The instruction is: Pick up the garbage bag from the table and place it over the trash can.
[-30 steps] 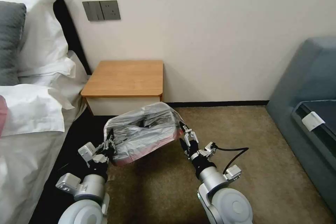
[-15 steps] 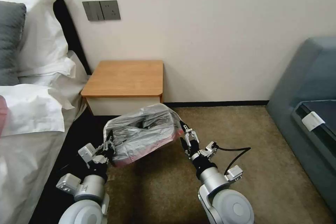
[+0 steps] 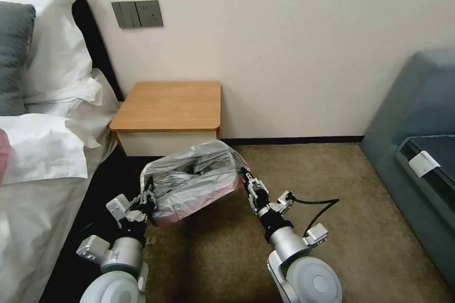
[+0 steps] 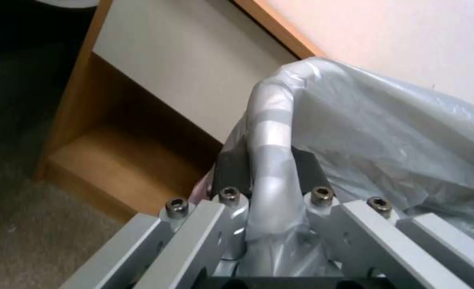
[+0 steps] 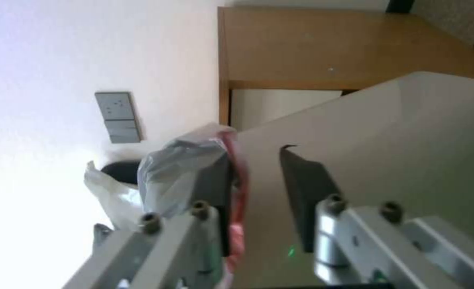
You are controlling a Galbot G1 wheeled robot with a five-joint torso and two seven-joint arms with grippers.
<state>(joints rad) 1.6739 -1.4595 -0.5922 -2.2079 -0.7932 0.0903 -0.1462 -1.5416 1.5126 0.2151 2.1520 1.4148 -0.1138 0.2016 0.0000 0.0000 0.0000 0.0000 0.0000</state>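
Note:
The grey translucent garbage bag (image 3: pixel 194 180) with its pink-red rim is spread over the trash can, which stands on the carpet in front of the table (image 3: pixel 168 104). In the head view the bag hides the can. My left gripper (image 3: pixel 148 194) is at the bag's left edge, shut on a rolled fold of plastic (image 4: pixel 271 132). At the bag's right edge my right gripper (image 3: pixel 250 187) is closing. The pink rim (image 5: pixel 239 168) lies against one of its pads, and the cream trash can wall (image 5: pixel 408 132) shows beyond the gap.
A bed with white pillows (image 3: pixel 52 57) fills the left side. A grey-blue sofa (image 3: pixel 417 118) stands at the right. Brown carpet (image 3: pixel 322 175) lies open between the sofa and the can. A wall switch plate (image 3: pixel 137 14) is above the table.
My right gripper has partly closed at the bag's right rim. The left gripper and the bag have stayed put.

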